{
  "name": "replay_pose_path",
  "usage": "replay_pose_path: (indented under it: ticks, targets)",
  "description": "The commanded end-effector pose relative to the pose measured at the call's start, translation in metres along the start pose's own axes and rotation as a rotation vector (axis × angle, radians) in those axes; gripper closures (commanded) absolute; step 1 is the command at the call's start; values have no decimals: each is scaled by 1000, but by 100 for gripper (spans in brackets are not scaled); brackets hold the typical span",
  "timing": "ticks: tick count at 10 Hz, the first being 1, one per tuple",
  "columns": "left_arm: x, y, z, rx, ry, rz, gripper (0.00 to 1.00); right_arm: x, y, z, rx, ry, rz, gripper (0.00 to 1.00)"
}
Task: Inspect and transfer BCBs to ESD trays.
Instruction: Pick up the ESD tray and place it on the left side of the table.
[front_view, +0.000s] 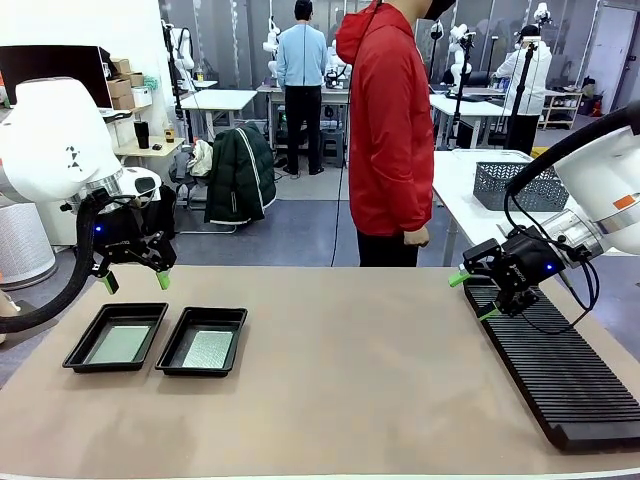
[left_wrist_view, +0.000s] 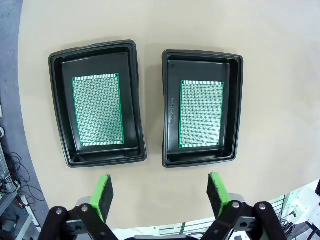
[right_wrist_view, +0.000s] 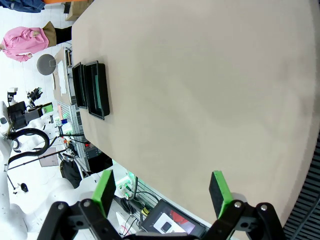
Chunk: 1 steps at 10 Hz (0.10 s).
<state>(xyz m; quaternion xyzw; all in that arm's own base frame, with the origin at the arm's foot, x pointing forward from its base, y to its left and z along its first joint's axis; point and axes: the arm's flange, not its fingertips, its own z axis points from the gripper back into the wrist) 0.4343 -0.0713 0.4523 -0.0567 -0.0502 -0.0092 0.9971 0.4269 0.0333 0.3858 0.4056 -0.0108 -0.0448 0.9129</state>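
On the tan, matte tabletop (front_view: 360, 380), at the robot's left: two shallow black plastic ESD trays (front_view: 117, 337) (front_view: 203, 341) lying side by side with a narrow gap between them, flared rims raised, corners rounded. Holding one thin rectangular PCB each, flat on the floor: left board (left_wrist_view: 97, 110) and right board (left_wrist_view: 201, 114), green and finely dotted in the left wrist view, pale and silvery from the front. Leaving a black margin of tray floor showing round each board.

Above the trays: left gripper (front_view: 133, 278) hovering, jaws spread wide, nothing between the green pads (left_wrist_view: 104, 196).

At the far right: right gripper (front_view: 476, 297) hanging over the far end of a long black ribbed rack (front_view: 560, 372), jaws likewise parted and gripping nothing. Rack lying along the table's right edge.

Between trays and rack: broad bare tabletop, smooth and unmarked. Beyond the far edge: person in a red jacket (front_view: 390, 130) standing, one hand (front_view: 415, 237) hanging.
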Motion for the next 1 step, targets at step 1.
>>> replay_pose_path:
  ticks: [1]
  targets:
    - [0,1,1,-1,-1,2,0,1,2,0,-16,-8,-20,0]
